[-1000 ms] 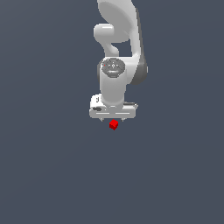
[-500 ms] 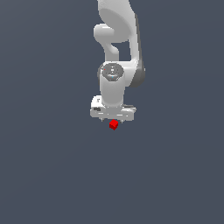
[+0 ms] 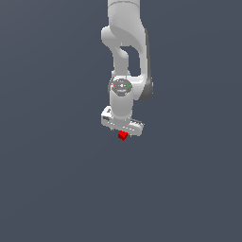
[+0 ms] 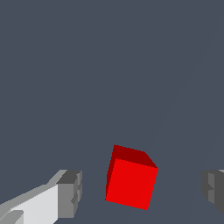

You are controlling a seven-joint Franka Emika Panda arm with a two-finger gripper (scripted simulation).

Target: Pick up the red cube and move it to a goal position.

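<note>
In the wrist view the gripper [image 4: 142,192] stands wide, with clear grey floor on either side of the red cube [image 4: 130,181], which sits between the two fingers and touches neither. One finger [image 4: 70,192] shows its grey pad and part of its white body, cut off by the picture's edge; the other is only a sliver of grey at the opposite edge. The cube sits turned a little against the line of the fingers. Whether the fingertips reach the floor [image 4: 109,65] cannot be told from here.

In the exterior view the gripper [image 3: 124,131] hangs from the white arm [image 3: 125,61] with the cube [image 3: 123,135] peeking out just beneath its lower edge. The fingers themselves are too small and too hidden behind the white body to make out, and the cube's far side is covered by it. The arm's top runs out of the picture.

Against the picture from a second ago, the hand has twisted about its own upright axis: its broad bar then lay level, now it slopes down toward the exterior view's right. The cube has kept its place under the hand
</note>
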